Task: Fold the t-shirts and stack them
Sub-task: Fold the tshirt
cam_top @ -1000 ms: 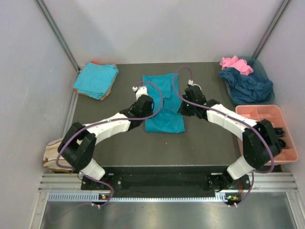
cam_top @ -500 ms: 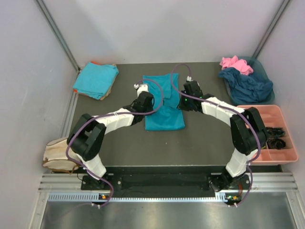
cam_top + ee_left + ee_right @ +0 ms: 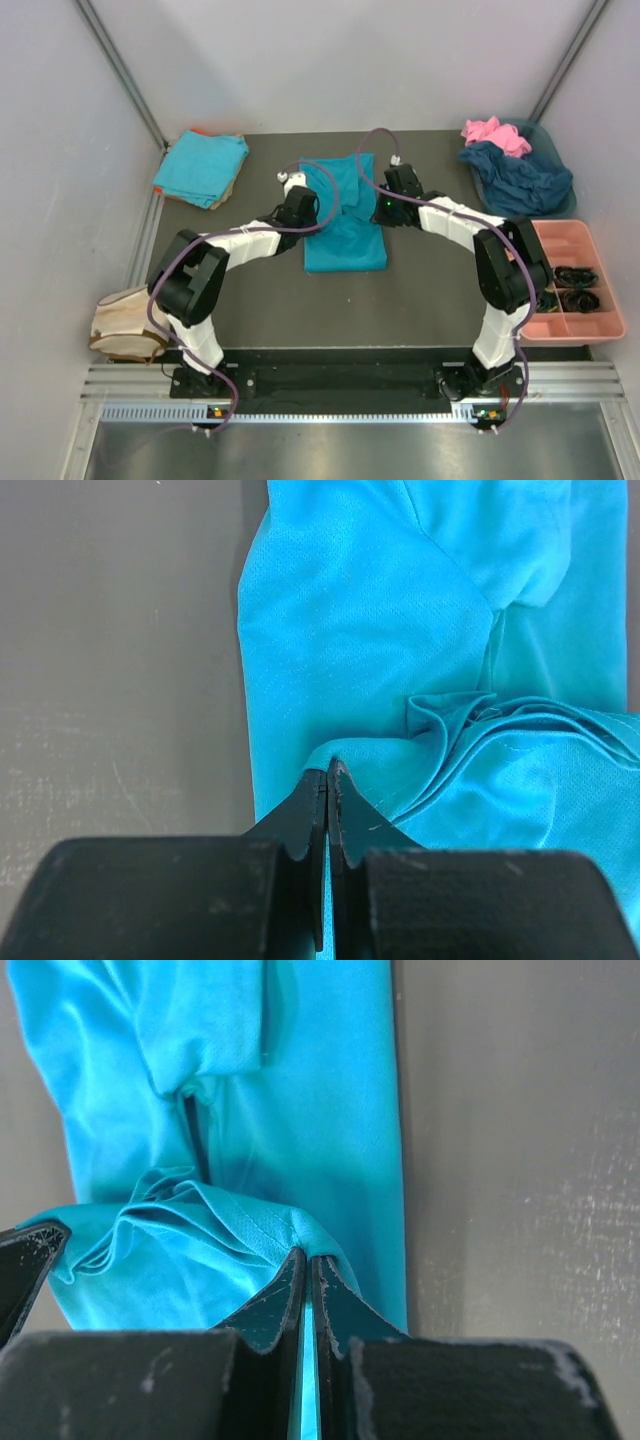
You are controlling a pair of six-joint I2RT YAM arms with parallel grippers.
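A teal t-shirt (image 3: 345,225) lies lengthwise in the middle of the dark table. My left gripper (image 3: 303,200) is shut on its left edge; in the left wrist view (image 3: 328,770) the cloth (image 3: 400,660) is pinched and lifted into a fold. My right gripper (image 3: 385,198) is shut on its right edge, and in the right wrist view (image 3: 305,1255) the hem (image 3: 240,1230) bunches at the fingertips. Both grippers hold the lower hem above the shirt's upper half. A folded teal shirt (image 3: 200,167) lies at the back left.
A bin (image 3: 545,150) at the back right holds a navy shirt (image 3: 520,180) and a pink shirt (image 3: 492,132). A pink tray (image 3: 575,280) stands at the right edge. A beige bundle (image 3: 120,325) lies off the table's left edge.
Both grippers have moved toward the back of the table, carrying the shirt's near hem over its upper half. The shirt on the table looks shorter.
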